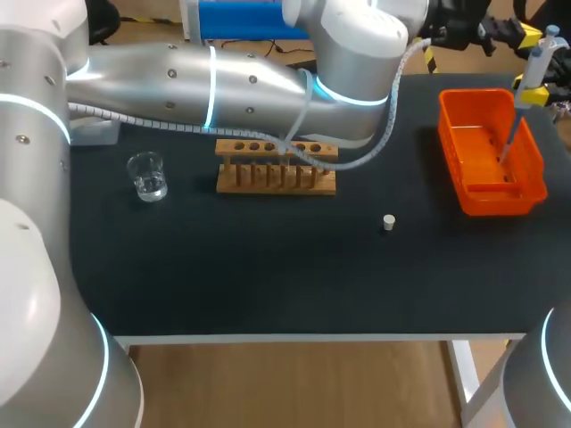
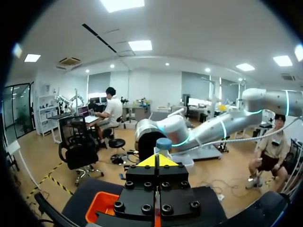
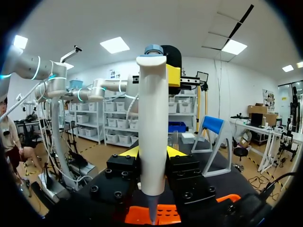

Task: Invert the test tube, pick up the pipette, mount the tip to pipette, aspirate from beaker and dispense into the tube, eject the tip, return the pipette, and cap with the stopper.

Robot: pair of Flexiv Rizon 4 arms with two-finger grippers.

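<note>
The right tool (image 3: 152, 152) is clamped on the pipette (image 3: 152, 118), its yellow fingertips (image 3: 129, 152) pressing the white body from both sides, with the blue-topped head standing above them and the narrow end pointing down. In the head view this tool (image 1: 533, 94) hangs at the far right of the table (image 1: 268, 276), and the pipette's thin end reaches down into the orange bin (image 1: 489, 192) below it. The left tool (image 2: 158, 161) has its two fingers pressed together with nothing visible between them; the pipette's blue top shows just ahead of its yellow tips, and a corner of the orange bin lies under it. The left arm (image 1: 223, 80) stretches from the left across the far side of the table, and its tool is at the top right of the head view. Under that arm, near the middle of the table, stands the wooden rack (image 1: 277, 167). Left of the rack, apart from it, stands the glass beaker (image 1: 147, 176) with clear liquid. The small white stopper (image 1: 389, 222) lies alone on the black surface, nearer than the rack and left of the bin.
</note>
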